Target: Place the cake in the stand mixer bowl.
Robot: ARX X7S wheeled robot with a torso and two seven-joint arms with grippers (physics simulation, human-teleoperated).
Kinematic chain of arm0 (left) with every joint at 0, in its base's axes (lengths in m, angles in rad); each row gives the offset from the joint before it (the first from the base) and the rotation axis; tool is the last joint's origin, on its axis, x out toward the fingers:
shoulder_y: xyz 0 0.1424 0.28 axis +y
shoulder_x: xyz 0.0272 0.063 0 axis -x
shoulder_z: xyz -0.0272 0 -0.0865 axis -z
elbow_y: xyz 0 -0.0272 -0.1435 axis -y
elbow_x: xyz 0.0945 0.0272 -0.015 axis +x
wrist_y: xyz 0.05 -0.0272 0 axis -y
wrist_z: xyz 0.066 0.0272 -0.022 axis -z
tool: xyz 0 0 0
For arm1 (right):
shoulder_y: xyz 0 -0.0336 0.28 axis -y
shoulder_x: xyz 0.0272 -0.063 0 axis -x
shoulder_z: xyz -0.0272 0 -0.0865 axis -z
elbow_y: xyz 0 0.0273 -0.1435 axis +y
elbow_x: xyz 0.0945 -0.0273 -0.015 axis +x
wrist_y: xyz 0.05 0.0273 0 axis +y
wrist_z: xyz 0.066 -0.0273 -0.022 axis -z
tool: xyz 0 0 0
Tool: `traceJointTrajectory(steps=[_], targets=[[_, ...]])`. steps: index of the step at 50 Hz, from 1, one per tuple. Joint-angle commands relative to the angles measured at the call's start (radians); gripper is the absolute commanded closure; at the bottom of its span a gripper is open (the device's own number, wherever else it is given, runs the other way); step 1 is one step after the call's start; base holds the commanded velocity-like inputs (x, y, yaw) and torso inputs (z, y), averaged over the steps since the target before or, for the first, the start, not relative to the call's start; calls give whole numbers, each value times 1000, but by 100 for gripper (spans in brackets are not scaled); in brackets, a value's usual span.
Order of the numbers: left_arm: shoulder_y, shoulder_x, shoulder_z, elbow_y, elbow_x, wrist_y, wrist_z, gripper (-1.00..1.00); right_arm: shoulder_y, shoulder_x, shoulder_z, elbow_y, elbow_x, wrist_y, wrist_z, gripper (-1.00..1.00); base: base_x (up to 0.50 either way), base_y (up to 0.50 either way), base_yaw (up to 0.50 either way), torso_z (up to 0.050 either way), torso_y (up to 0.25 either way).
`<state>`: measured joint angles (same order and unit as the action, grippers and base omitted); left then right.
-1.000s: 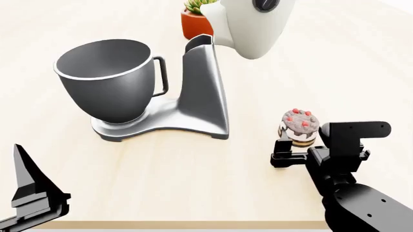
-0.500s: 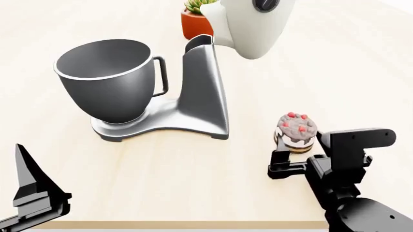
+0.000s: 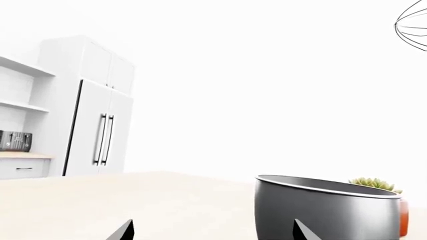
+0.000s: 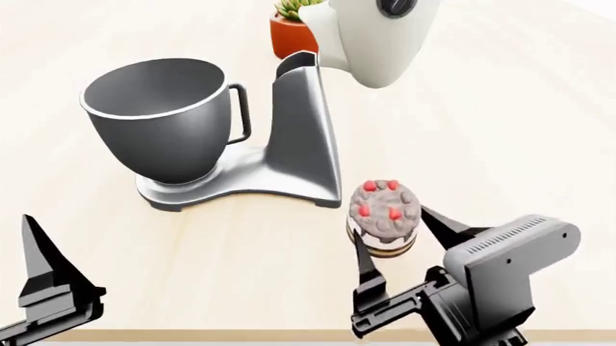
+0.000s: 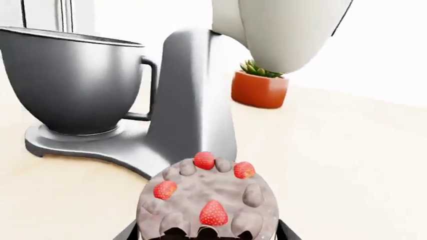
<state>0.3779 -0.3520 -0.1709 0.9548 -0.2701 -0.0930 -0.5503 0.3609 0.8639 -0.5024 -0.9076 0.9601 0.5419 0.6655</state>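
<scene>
The cake [image 4: 385, 218], small and round with grey-brown frosting and red berries, sits between the fingers of my right gripper [image 4: 399, 238], which is shut on it and holds it above the table just right of the mixer's column. It fills the low middle of the right wrist view [image 5: 208, 204]. The stand mixer bowl [image 4: 159, 115], dark grey with a light rim and side handle, stands on the silver mixer base [image 4: 207, 189] to the cake's far left; it also shows in both wrist views [image 5: 70, 80] [image 3: 327, 210]. My left gripper [image 4: 48, 277] is open and empty at the near left edge.
The mixer's white tilted head [image 4: 376, 36] hangs over the column, above and behind the cake. An orange plant pot [image 4: 288, 32] with a succulent stands behind the mixer. A fridge [image 3: 93, 110] and cabinets show far off in the left wrist view.
My right gripper has lifted the cake and carried it left toward the mixer column, turning so the cake tilts. The left arm has not moved.
</scene>
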Motion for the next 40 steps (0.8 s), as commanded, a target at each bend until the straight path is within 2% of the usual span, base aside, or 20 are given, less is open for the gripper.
traceJointTrajectory(steps=[1, 8, 19, 40], targets=[[-1, -4, -2, -4, -8, 1, -6, -100, 122, -72, -79, -110, -20, 117, -3, 100, 0, 0, 0, 0, 0], [-4, -7, 2, -9, -8, 1, -9, -100, 266, -172, -143, -125, 41, 194, 25, 100, 0, 0, 0, 0, 0], [-9, -11, 12, -17, -10, 2, -9, -100, 457, -314, -156, 17, 101, 254, 14, 100, 0, 0, 0, 0, 0], [-11, -18, 10, -28, -21, 8, -15, -100, 634, -448, -165, 183, 104, 267, -41, 100, 0, 0, 0, 0, 1]])
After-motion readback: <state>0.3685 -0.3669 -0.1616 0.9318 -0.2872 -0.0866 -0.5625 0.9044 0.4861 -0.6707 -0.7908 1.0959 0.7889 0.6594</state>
